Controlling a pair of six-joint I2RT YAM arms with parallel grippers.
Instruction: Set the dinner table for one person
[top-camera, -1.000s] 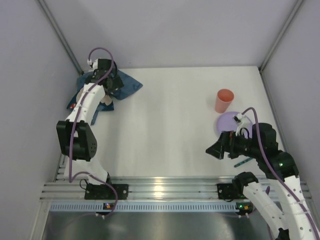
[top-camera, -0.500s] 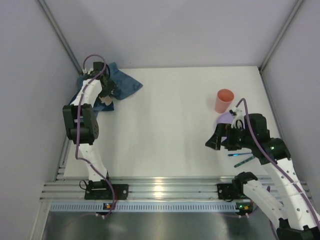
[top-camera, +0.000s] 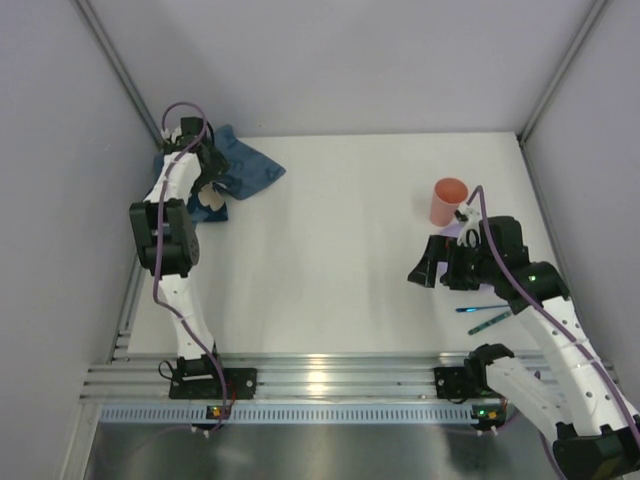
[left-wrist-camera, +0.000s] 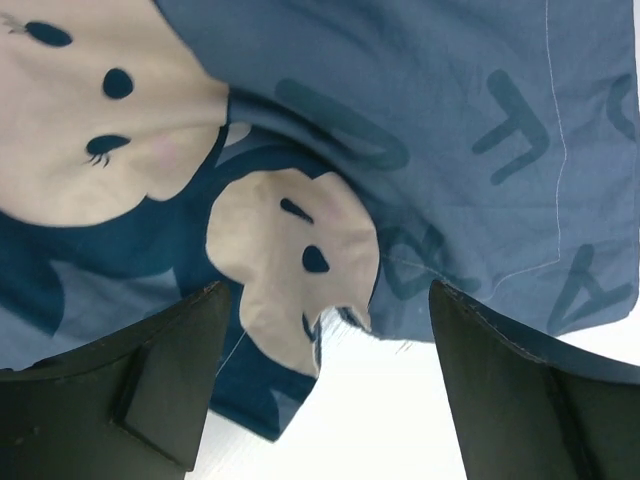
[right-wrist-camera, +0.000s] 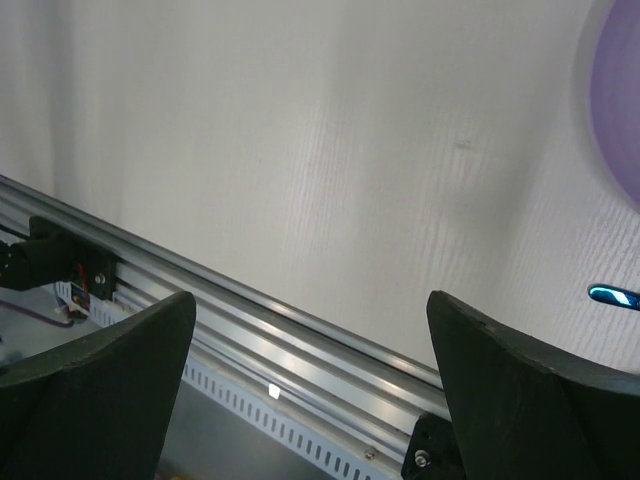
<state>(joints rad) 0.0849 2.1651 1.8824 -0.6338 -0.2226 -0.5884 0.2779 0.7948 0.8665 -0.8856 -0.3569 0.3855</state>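
Two claws, both spread wide with nothing in them. Dinner table (top-camera: 330, 240) is the big white top under everything. Bear placemat (left-wrist-camera: 450, 100) lies bunched in the far left corner, so my left claw (left-wrist-camera: 325, 340) hangs right over it, probably to pull it flat. Purple plate (right-wrist-camera: 620, 100), pink cup (top-camera: 449, 200) and cutlery (top-camera: 487, 321) sit near the right edge, my right claw (right-wrist-camera: 310, 330) hovering beside them.

The dinner table (top-camera: 330, 250) is a large, plain white matte rectangular tabletop, lying flat.
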